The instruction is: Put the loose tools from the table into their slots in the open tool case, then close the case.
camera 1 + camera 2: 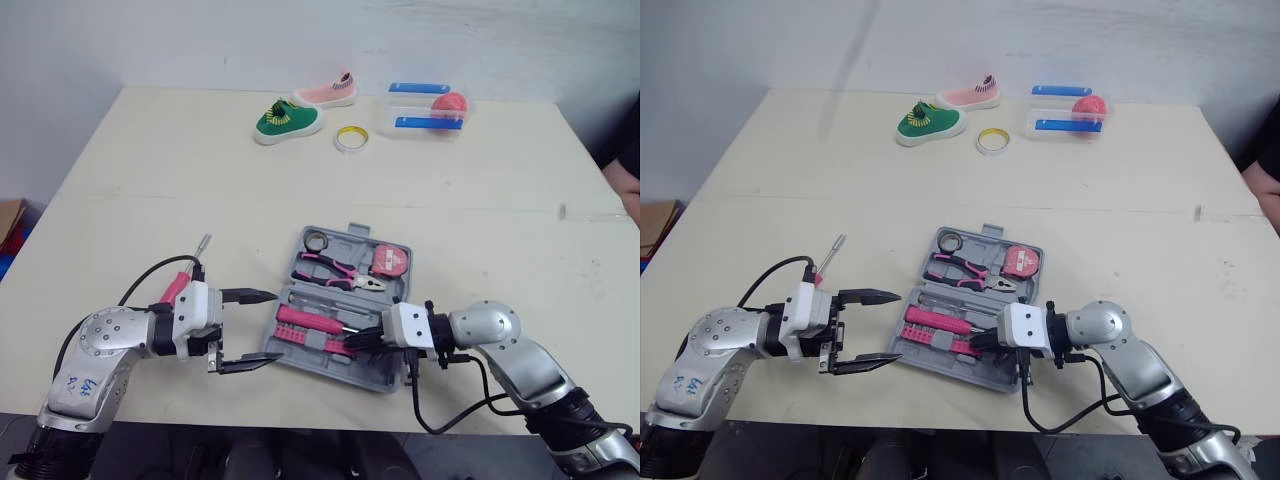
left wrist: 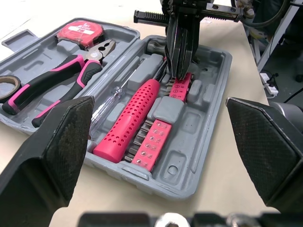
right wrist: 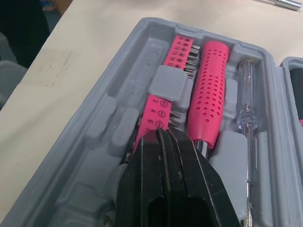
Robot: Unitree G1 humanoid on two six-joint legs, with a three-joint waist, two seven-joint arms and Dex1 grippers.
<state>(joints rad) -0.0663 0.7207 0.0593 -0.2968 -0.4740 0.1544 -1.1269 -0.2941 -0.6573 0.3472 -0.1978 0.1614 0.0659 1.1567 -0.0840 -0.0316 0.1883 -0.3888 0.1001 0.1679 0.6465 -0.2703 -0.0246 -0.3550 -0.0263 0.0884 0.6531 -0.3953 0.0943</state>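
Note:
The grey tool case (image 1: pixel 392 375) lies open near the table's front edge. It holds pink-handled pliers (image 1: pixel 335 270), a tape measure (image 1: pixel 388 260), a pink-handled hammer and a pink bit strip (image 3: pixel 161 106). My right gripper (image 1: pixel 354 343) is shut, its tips resting on the end of the bit strip in the case's front half. My left gripper (image 1: pixel 246 328) hangs open just left of the case, nothing between its fingers. A loose pink-handled screwdriver (image 1: pixel 192 266) lies on the table behind my left wrist, partly hidden by it.
At the back of the table (image 1: pixel 150 170) stand a green shoe (image 1: pixel 288 120), a pink shoe (image 1: pixel 327 92), a yellow tape roll (image 1: pixel 351 138) and a clear box with blue lids (image 1: pixel 425 110). A person's arm (image 1: pixel 628 160) shows at the right edge.

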